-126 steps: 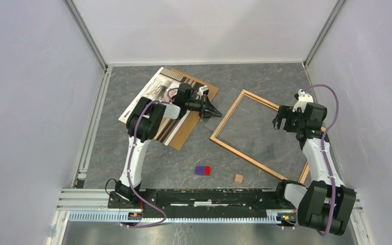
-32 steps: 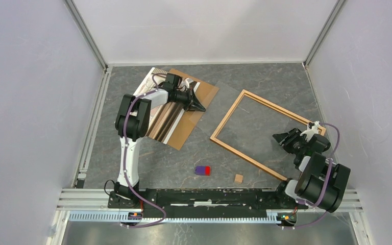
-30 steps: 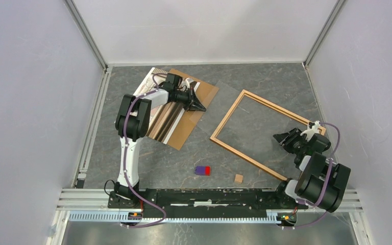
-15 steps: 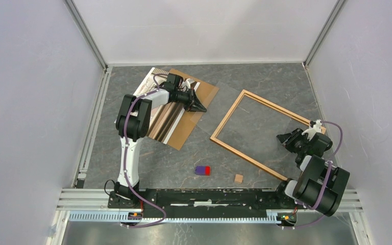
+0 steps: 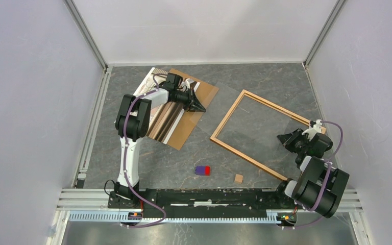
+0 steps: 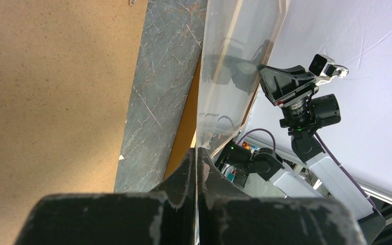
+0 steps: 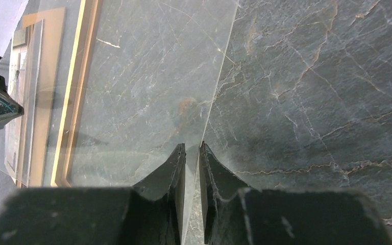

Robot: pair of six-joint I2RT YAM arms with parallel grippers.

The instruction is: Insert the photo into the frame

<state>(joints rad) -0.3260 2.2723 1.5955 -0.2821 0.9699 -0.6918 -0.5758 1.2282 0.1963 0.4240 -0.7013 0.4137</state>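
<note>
Desk: grey stone.
Clear sheet: crosses frame's left side.
Frame: flat on desk.
Photo: left of frame, on brown backing board.
Left hand: left of frame, clamped on sheet edge.
Right hand: above frame's right part, fingers narrowly apart around sheet edge.

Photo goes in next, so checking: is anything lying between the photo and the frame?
Yes. A clear sheet spans the frame, one edge pinched in the left claw, its opposite edge inside the right claw. The photo lies left of it.
</note>
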